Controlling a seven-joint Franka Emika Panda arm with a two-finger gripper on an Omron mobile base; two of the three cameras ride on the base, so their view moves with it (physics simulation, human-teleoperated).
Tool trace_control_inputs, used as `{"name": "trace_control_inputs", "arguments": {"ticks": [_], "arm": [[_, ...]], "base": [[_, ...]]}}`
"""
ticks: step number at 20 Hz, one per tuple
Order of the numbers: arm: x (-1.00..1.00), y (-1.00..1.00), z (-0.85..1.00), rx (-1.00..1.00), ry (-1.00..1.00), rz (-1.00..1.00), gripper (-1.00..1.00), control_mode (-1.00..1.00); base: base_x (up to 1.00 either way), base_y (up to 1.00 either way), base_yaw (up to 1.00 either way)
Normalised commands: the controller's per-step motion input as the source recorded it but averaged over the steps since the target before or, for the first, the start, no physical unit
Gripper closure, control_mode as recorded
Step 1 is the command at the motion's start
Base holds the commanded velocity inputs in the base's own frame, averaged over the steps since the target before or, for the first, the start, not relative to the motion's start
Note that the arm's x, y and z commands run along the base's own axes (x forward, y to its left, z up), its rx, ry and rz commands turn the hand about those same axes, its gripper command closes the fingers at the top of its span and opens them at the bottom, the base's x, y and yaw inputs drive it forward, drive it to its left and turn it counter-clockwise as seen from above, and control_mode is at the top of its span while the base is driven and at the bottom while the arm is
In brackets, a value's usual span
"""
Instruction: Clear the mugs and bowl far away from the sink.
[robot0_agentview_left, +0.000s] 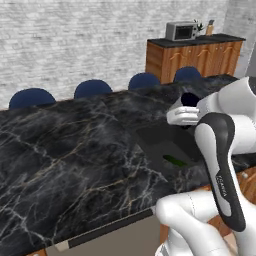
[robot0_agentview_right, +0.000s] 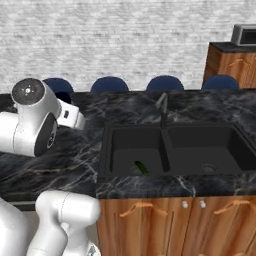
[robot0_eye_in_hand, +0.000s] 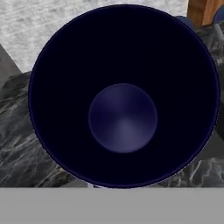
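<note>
A mug (robot0_eye_in_hand: 123, 118) with a dark navy inside and rim takes up most of the hand view, seen straight down its mouth from very close. In the left base view its dark mouth (robot0_agentview_left: 189, 99) shows just above my white hand, over the black marble counter beside the sink (robot0_agentview_left: 156, 141). My gripper (robot0_agentview_left: 185, 111) is shut on this mug; the fingertips are hidden behind it. The matte-black double-basin sink (robot0_agentview_right: 200, 142) with its slim faucet (robot0_agentview_right: 162, 107) lies to the right of my hand (robot0_agentview_right: 70, 115). The bowl is out of view.
A small green thing (robot0_agentview_right: 141, 166) lies in the sink's left basin. The marble counter (robot0_agentview_left: 65, 150) stretches wide to the left. Blue chairs (robot0_agentview_left: 93, 88) line its far side. At the back right a wooden cabinet (robot0_agentview_left: 197, 57) carries a microwave (robot0_agentview_left: 181, 31).
</note>
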Motion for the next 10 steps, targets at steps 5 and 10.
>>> {"name": "trace_control_inputs", "arguments": {"ticks": [5, 10], "arm": [[0.00, 0.00, 0.00, 0.00, 0.00, 0.00, 1.00, 1.00], [0.00, 0.00, 0.00, 0.00, 0.00, 0.00, 1.00, 1.00]], "base": [[0.00, -0.18, -0.92], [0.00, 0.00, -1.00]]}}
